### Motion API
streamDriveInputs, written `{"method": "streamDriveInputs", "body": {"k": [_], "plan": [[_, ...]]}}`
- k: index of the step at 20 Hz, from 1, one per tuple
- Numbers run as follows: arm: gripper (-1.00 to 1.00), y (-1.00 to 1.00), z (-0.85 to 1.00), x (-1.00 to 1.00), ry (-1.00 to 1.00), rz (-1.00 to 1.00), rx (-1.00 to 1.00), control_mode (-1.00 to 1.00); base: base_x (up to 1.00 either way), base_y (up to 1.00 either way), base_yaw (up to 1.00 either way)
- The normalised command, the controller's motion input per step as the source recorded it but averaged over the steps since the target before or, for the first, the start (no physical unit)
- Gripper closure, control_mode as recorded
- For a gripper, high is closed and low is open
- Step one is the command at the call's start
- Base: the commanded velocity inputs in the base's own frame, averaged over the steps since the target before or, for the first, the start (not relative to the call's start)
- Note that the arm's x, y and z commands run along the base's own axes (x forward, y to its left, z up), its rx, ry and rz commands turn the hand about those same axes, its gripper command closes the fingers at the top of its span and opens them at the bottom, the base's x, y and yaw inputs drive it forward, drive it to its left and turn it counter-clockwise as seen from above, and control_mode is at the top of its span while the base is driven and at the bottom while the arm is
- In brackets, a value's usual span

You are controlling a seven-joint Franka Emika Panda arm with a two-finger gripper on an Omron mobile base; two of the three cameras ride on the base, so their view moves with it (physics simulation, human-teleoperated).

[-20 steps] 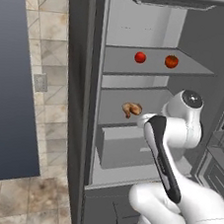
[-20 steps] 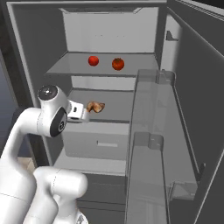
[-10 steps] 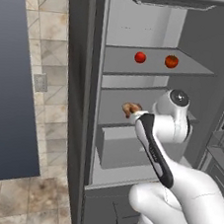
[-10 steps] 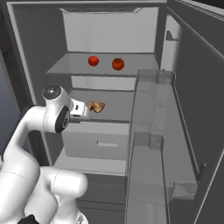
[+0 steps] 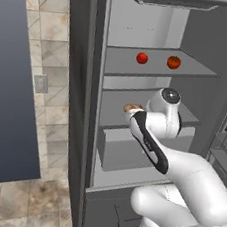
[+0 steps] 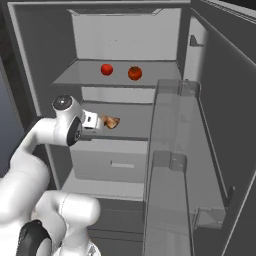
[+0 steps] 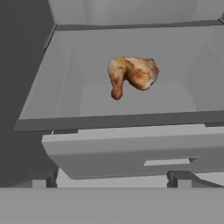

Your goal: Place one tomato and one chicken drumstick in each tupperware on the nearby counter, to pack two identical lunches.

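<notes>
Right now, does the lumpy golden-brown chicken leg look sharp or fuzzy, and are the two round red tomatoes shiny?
In the hand view the golden-brown chicken drumstick looks a little soft at its edges, lit evenly, with hardly any shadow on the grey fridge shelf. In the left base view the two red tomatoes are small and flatly lit, with no clear glare.

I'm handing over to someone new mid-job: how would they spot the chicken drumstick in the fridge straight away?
Look into the open fridge and find the middle shelf, below the shelf with two tomatoes and above the drawer. The chicken drumstick lies there alone, just ahead of the open claw. It is lumpy and golden-brown with a narrow bone end, unlike the round red tomatoes.
</notes>
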Motion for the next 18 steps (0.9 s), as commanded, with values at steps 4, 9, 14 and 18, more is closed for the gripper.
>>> {"method": "streamDriveInputs", "body": {"k": [4, 9, 14, 18], "plan": [[-1.00, 0.01, -0.06, 0.29, 0.00, 0.00, 0.00, -1.00, 0.00, 0.00, 0.00], [-1.00, 0.00, -0.12, 0.24, 0.00, 0.00, 0.00, -1.00, 0.00, 0.00, 0.00], [-1.00, 0.00, -0.20, 0.24, 0.00, 0.00, 0.00, -1.00, 0.00, 0.00, 0.00], [-1.00, 0.00, -0.23, 0.23, 0.00, 0.00, 0.00, -1.00, 0.00, 0.00, 0.00]]}}
